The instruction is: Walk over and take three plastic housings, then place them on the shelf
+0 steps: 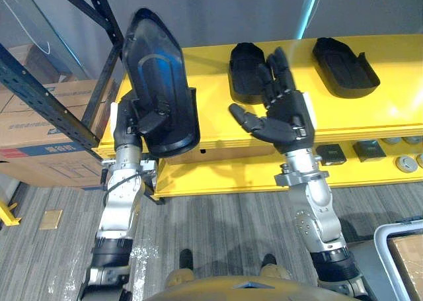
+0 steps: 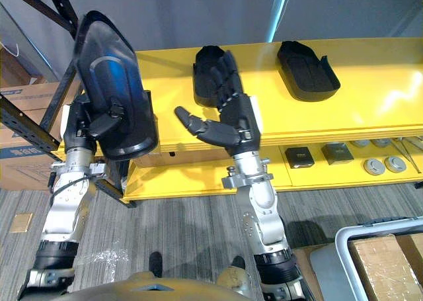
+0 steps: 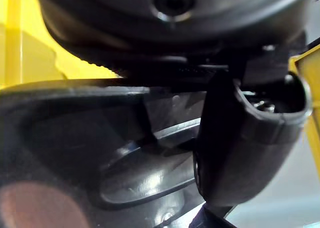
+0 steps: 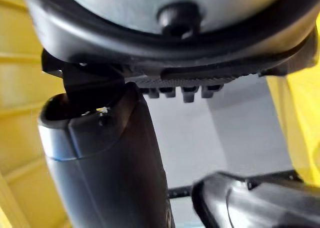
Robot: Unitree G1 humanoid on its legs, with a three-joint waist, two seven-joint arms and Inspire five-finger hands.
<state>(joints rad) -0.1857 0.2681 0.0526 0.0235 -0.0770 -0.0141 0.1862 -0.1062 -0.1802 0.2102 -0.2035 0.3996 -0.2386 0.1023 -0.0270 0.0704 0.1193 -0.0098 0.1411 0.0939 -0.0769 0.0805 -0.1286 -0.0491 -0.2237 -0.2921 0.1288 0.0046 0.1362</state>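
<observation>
While the shelf (image 1: 211,112) bears a middle housing (image 1: 243,68) and a right housing (image 1: 345,66), a third housing (image 1: 155,63) stands nearly upright over its left end, its lower end clamped in the left hand (image 1: 142,124). Before the middle housing hangs the right hand (image 1: 285,112), fingers straight and apart.

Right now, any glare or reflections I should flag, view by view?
Left eye view: white hot spot on the yellow shelf near its right end. Right eye view: blue sheen across the held housing gripped by the left hand. Left wrist view: bright streaks and a reddish reflection on that housing's gloss. Right wrist view: pale highlight band on the thumb of the right hand.
</observation>
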